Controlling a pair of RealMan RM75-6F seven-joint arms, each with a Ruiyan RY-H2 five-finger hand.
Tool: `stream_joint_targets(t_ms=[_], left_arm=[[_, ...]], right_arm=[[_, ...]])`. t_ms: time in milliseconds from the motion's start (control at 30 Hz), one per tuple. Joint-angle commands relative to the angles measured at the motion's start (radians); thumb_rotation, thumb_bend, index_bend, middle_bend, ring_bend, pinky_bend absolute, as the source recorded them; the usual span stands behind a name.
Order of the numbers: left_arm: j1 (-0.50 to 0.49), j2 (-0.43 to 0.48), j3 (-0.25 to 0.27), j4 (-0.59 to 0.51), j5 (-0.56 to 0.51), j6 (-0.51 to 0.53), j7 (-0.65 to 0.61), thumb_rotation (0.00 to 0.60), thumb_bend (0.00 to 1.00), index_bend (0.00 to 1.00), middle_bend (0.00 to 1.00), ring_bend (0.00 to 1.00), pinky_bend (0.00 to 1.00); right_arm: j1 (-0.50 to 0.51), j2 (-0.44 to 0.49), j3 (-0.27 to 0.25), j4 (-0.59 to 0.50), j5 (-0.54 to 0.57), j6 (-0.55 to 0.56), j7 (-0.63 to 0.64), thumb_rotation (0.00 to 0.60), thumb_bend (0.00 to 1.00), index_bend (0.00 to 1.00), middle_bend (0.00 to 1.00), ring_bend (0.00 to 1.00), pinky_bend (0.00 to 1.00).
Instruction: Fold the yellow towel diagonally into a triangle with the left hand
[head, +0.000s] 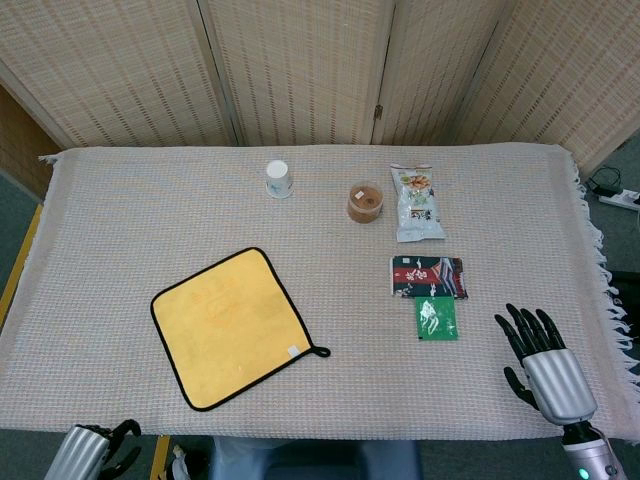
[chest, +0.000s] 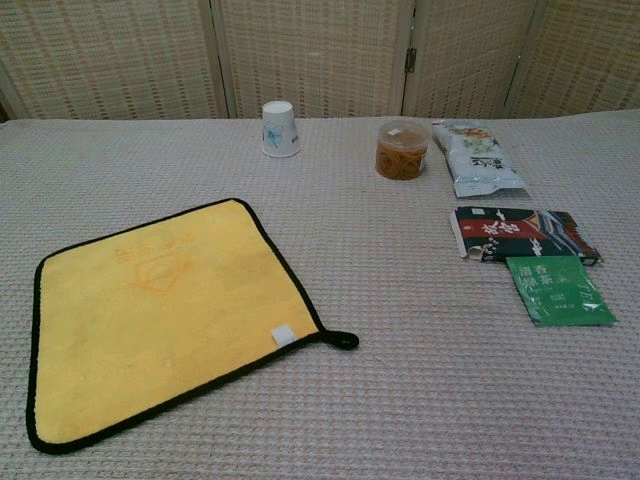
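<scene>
- Yellow square towel with black edging (head: 234, 326) lies flat and unfolded on the table (head: 120, 200), on its near-left part, turned so its corners point like a diamond.
- Its black hanging loop (chest: 343, 340) juts from the corner facing the table's middle; one diagonal runs from that loop corner across to the left corner, the other from the far corner toward the near edge.
- Left robot hand (head: 98, 452) sits low at the table's near-left edge, well apart from the towel, holding nothing; its fingers are curled.
- Right robot hand (head: 543, 358) rests over the near-right part of the table, fingers spread and empty.
- Judged risk: a pinch that catches only the loop, or drags the cloth on the woven table cover, could skew the fold so the edges fail to meet in a clean triangle.
</scene>
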Motion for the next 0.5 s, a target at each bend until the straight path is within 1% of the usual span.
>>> stream_joint_targets(t_ms=[33, 300, 500], left_arm=[[-0.008, -0.066, -0.019, 0.072, -0.01, 0.009, -0.029, 0.6, 0.32, 0.53, 1.0, 1.0, 1.0], [-0.044, -0.201, -0.047, 0.204, -0.027, -0.024, -0.017, 0.6, 0.32, 0.53, 1.0, 1.0, 1.0], [-0.072, -0.266, -0.042, 0.27, -0.02, -0.031, -0.023, 0.6, 0.32, 0.53, 1.0, 1.0, 1.0]], right_arm=[[0.0, 0.0, -0.001, 0.0, -0.001, 0.001, 0.001, 0.6, 0.46, 0.0, 0.0, 0.0, 0.0], [0.001, 0.003, -0.002, 0.001, 0.0, 0.0, 0.007, 0.6, 0.46, 0.0, 0.0, 0.0, 0.0], [0.002, 0.006, 0.001, 0.001, 0.006, 0.0, 0.013, 0.6, 0.46, 0.0, 0.0, 0.0, 0.0]])
